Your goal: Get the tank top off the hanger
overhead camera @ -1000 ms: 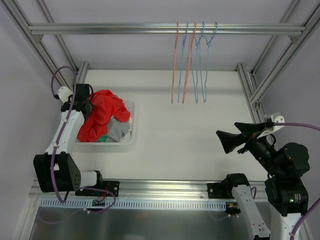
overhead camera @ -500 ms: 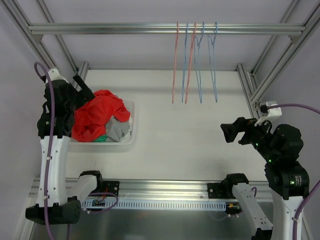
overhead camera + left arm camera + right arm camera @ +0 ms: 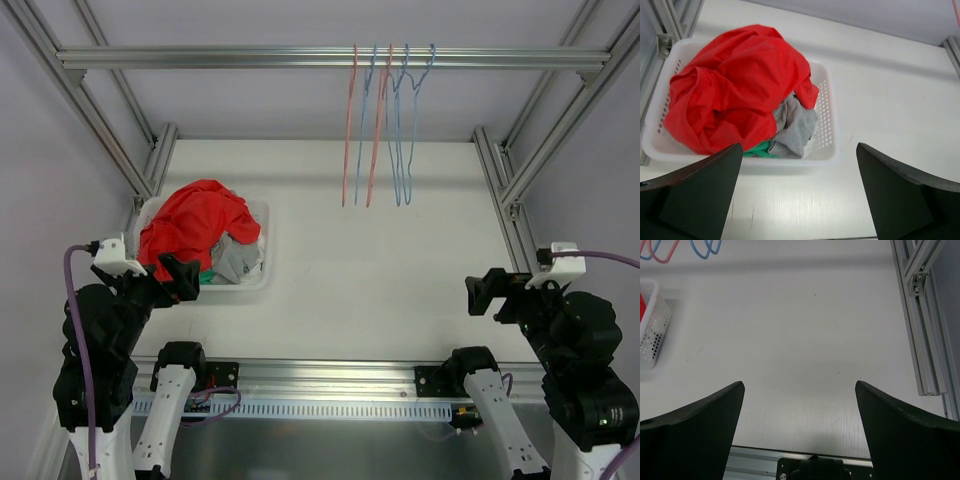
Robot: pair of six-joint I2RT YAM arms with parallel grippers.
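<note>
Now, from the top camera you'll see the left gripper (image 3: 178, 277) has pulled back from the basket (image 3: 262, 268) — jaws wide, holding nothing — and the red tank top (image 3: 195, 225) lies heaped just ahead of it, off the bare hangers (image 3: 385, 125), so the removal looks done. In the left wrist view it's a crumpled mound with no clear long axis. The right gripper (image 3: 799, 432) gapes, empty.

The counter (image 3: 380, 270) lies bare between the laundry basket (image 3: 258, 275) heaped with clothes at the left and the frame rail (image 3: 500, 190) at the right, while hangers (image 3: 385, 130) dangling from the overhead bar (image 3: 200, 58) block the far middle.
</note>
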